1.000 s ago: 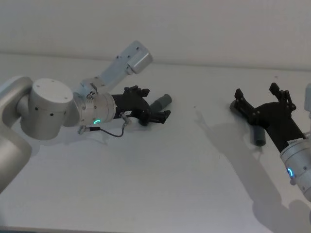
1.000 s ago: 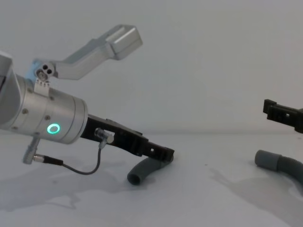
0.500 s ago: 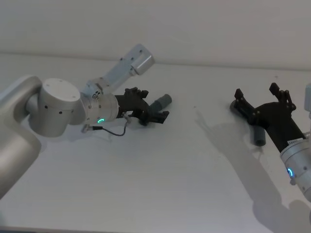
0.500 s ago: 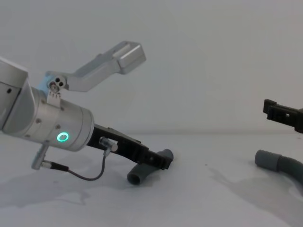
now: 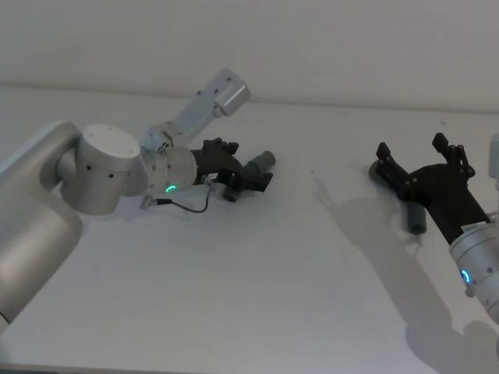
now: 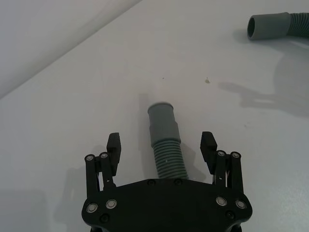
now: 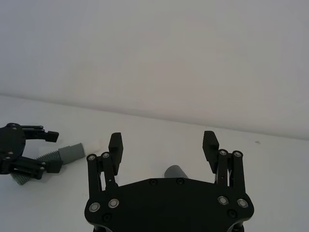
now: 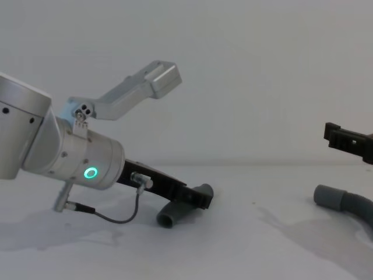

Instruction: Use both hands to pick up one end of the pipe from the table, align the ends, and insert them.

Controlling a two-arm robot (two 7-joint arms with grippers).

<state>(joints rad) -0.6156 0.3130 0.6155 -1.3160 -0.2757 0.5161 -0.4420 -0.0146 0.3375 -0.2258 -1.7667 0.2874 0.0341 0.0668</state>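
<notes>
The short ribbed pipe (image 6: pixel 166 153) lies on the white table (image 5: pixel 257 288), its smooth grey cuff (image 6: pixel 161 122) pointing away from my left arm. My left gripper (image 6: pixel 161 145) is open and low over the table, one finger on each side of the ribbed part without touching it. The head view shows this left gripper (image 5: pixel 248 165) with the cuff (image 5: pixel 263 161) sticking out past its fingers. My right gripper (image 5: pixel 412 146) hangs open above the longer pipe (image 5: pixel 413 218), whose grey socket end (image 8: pixel 327 197) rests on the table. The chest view shows the short pipe (image 8: pixel 175 213) curving beneath the left gripper (image 8: pixel 201 197).
The table's far edge meets a plain white wall (image 5: pixel 327 47). A thin black cable (image 8: pixel 113 216) loops under my left wrist, close to the table. The stretch of table (image 5: pixel 327 202) between the two pipe pieces is bare.
My left arm has reached forward and lowered, bringing the open gripper down around the short pipe. My right gripper and the longer pipe have not moved.
</notes>
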